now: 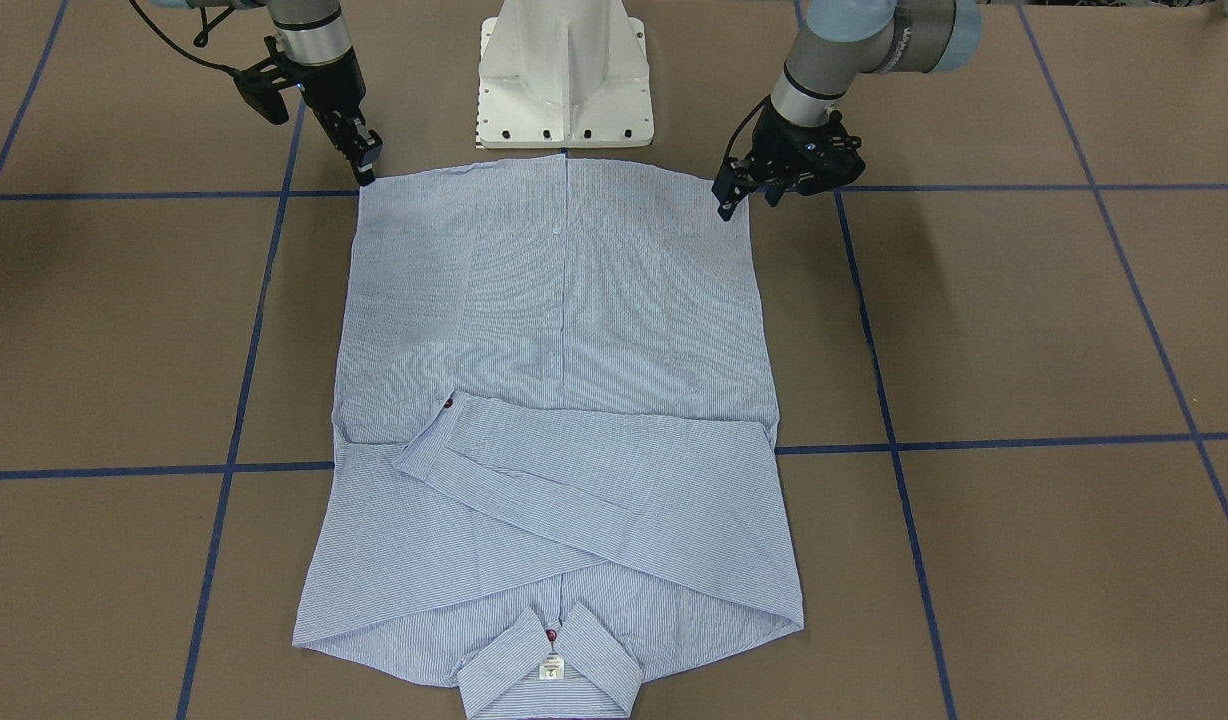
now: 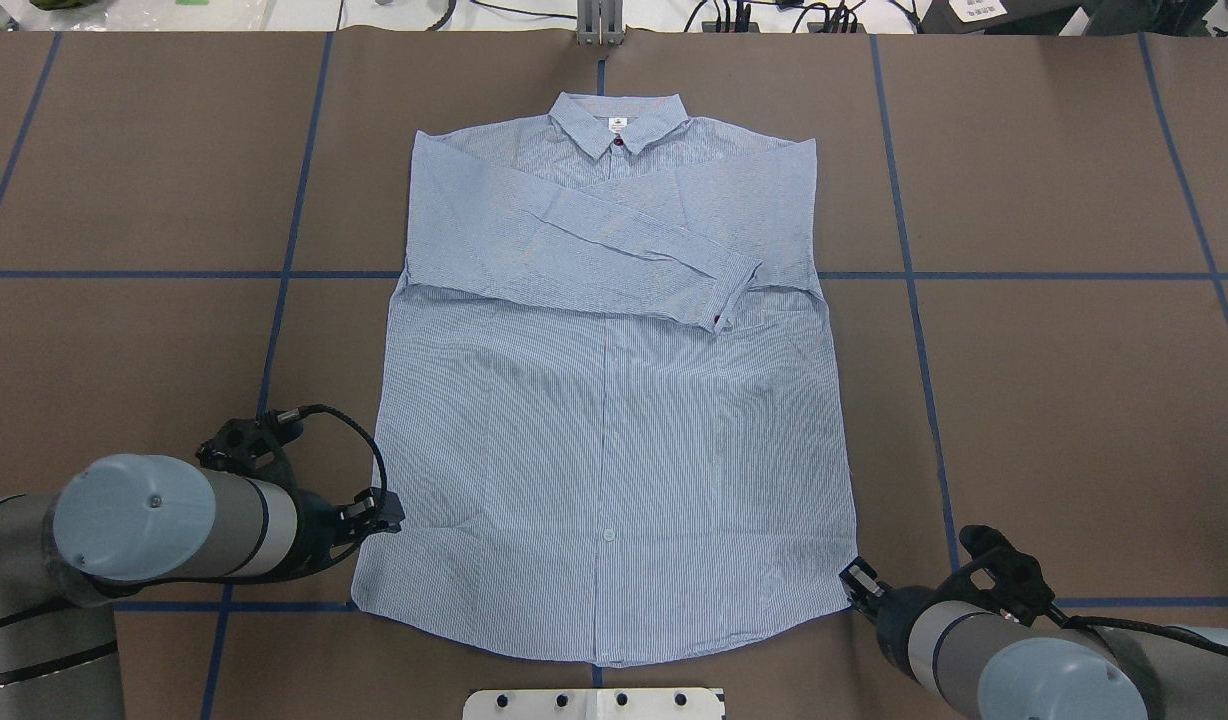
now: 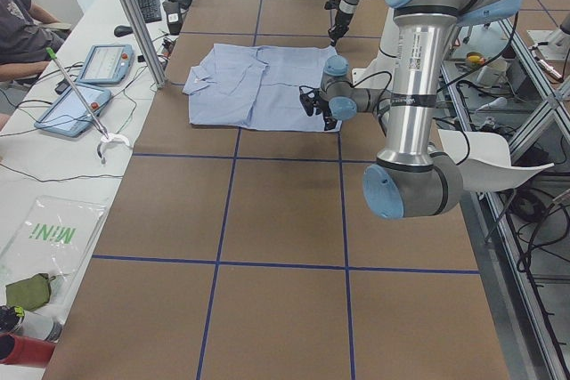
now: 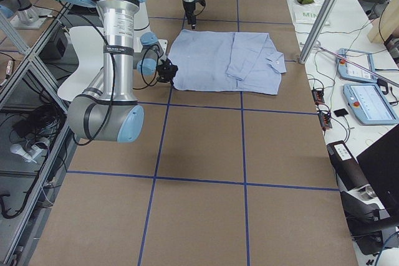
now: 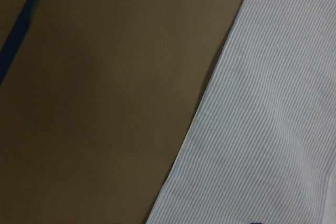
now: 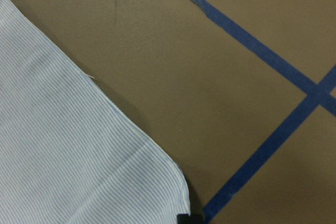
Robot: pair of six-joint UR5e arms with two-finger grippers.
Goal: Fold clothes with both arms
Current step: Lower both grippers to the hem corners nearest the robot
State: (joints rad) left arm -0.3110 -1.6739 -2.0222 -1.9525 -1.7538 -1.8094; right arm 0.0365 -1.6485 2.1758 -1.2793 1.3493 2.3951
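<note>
The left gripper (image 2: 386, 512) hangs low over the brown table (image 2: 124, 350). Its tips straddle the shirt's (image 2: 614, 420) side edge, a little beyond the left hem corner (image 2: 359, 600). In the front-facing view its two fingers look parted, with nothing between them.

The shirt lies flat, buttoned front up, and spreads away from both grippers. The hem (image 2: 604, 655) runs between them and the collar (image 2: 619, 120) is at the end farthest from them. The sleeves (image 2: 594, 240) are crossed over the chest, well beyond either set of fingertips.

The right gripper (image 2: 859, 582) sits just beside the right hem corner (image 2: 846, 592), perhaps touching it. Its fingers are together.

The cloth looks thin, light and limp, so it will probably sag wherever it is not held and slide easily on the smooth table. The loose sleeves could slip off the chest if it is lifted sharply.

The two hem corners look like the best holds, where the stitched edge gives the fingers some body. Each lower finger should go under both layers, and the hem should be kept taut between the grippers.
</note>
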